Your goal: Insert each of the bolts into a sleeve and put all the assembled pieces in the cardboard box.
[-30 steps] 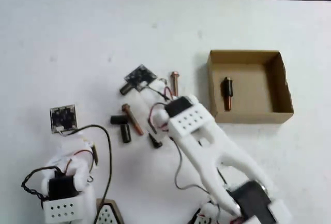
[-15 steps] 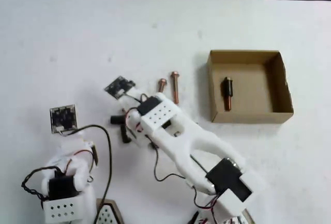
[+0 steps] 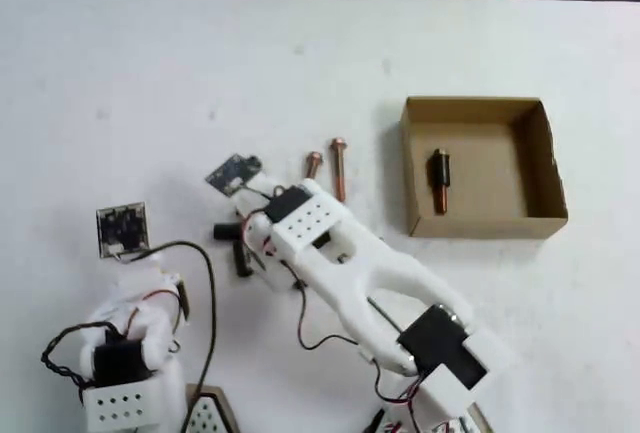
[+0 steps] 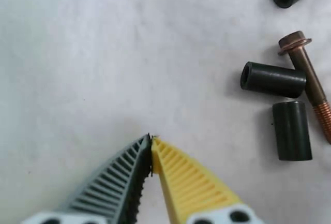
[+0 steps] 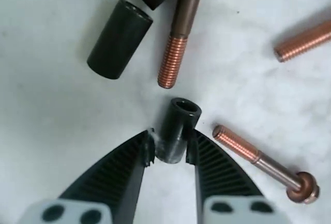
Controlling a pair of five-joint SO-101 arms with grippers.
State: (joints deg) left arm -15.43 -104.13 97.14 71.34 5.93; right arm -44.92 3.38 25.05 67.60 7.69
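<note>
A robotics lab bench: a plain white table (image 3: 150,53) carries a white printed arm (image 3: 120,363) at lower left and a second arm (image 3: 370,278) at lower centre, with bare wires and small circuit boards (image 3: 122,226). Loose bolts (image 3: 339,168), sleeves (image 3: 243,258) and a cardboard box (image 3: 548,168) lie mid-frame.

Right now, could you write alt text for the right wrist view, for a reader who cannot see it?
The right gripper clamps a black sleeve on the white table. Three copper bolts and two more black sleeves lie loose around it.

Jaws clasping black sleeve (image 5: 177,123), three copper bolts (image 5: 173,53) nearby
</note>
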